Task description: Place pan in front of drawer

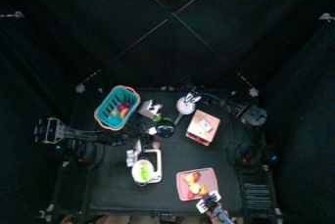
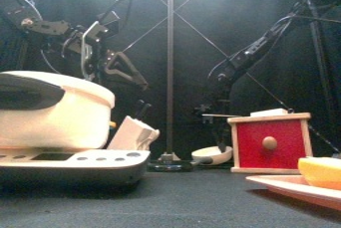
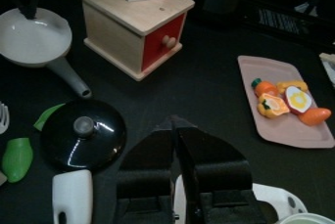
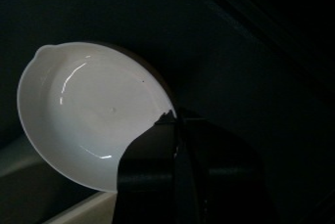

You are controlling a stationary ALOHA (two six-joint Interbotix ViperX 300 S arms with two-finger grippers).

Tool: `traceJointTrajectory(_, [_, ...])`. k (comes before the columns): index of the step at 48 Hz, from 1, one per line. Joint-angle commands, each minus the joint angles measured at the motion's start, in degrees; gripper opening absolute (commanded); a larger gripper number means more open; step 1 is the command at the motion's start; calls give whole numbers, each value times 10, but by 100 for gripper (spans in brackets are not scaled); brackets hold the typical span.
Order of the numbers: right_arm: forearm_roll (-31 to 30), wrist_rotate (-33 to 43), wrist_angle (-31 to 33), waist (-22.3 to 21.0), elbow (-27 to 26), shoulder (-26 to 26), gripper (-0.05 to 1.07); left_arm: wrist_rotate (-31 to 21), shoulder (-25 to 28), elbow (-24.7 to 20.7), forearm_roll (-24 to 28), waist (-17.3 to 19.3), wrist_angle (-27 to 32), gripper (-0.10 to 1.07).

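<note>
The small round white pan (image 4: pixel 89 111) fills the right wrist view, and my right gripper (image 4: pixel 170 125) is shut on its rim. In the top view the pan (image 1: pixel 189 102) lies just behind the red wooden drawer box (image 1: pixel 203 125), with the right gripper (image 1: pixel 193 98) at it. In the front view the pan (image 2: pixel 210 154) sits low, beside the drawer (image 2: pixel 270 142). The left wrist view shows the pan (image 3: pixel 33 37) with its grey handle next to the drawer (image 3: pixel 137 22). My left gripper (image 3: pixel 181 164) is shut and empty, apart from both.
A teal basket (image 1: pixel 116 108) stands at the back left. A pink tray with food (image 3: pixel 291 101) lies at the front right. A black round lid (image 3: pixel 82 133) and a green piece (image 3: pixel 14 157) lie near the left gripper. A white cooker (image 2: pixel 54 108) stands at the front.
</note>
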Motion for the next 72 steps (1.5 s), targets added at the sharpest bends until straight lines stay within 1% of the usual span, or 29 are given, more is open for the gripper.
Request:
traceJointTrajectory(1, [6, 1, 7, 6, -9, -40, 42, 0, -4, -6, 0, 2, -5, 39])
traceJointTrajectory(12, [10, 2, 32, 33, -25, -84, 42, 0, -4, -5, 0, 2, -5, 38])
traceJointTrajectory(21, [34, 4, 47, 65, -29, -127, 42, 0, -4, -1, 0, 2, -5, 38])
traceJointTrajectory(28, [66, 12, 58, 106, -16, -157, 42, 0, -10, 4, 0, 2, -5, 38])
traceJointTrajectory(36, [86, 35, 39, 167, 11, -196, 42, -2, -18, 10, 0, 2, -5, 38])
traceJointTrajectory(39, [91, 49, 22, 194, 31, -216, 42, -2, -20, 11, 0, 2, -5, 38])
traceJointTrajectory(41, [93, 58, 12, 205, 40, -226, 42, -2, -22, 12, 0, 2, -5, 38])
traceJointTrajectory(45, [100, 96, -19, 235, 78, -255, 42, -3, -28, 18, -2, 1, -5, 39])
traceJointTrajectory(50, [98, 159, -67, 272, 140, -295, 42, -2, -35, 22, -4, 2, -5, 38])
traceJointTrajectory(55, [96, 237, -114, 295, 209, -337, 42, -2, -40, 25, -6, 2, -6, 38])
traceJointTrajectory(56, [95, 245, -118, 297, 215, -341, 42, -2, -40, 25, -6, 2, -6, 38])
traceJointTrajectory(57, [92, 265, -131, 301, 235, -353, 42, -2, -41, 25, -7, 2, -6, 38])
traceJointTrajectory(62, [71, 345, -190, 324, 300, -398, 42, -2, -41, 25, -7, 2, -6, 38])
traceJointTrajectory(65, [57, 391, -221, 338, 332, -418, 42, -1, -41, 25, -7, 3, -6, 38])
traceJointTrajectory(68, [40, 439, -247, 353, 358, -435, 42, -1, -41, 25, -6, 3, -6, 39])
traceJointTrajectory(72, [5, 510, -262, 377, 381, -448, 42, -1, -41, 26, -6, 3, -6, 38])
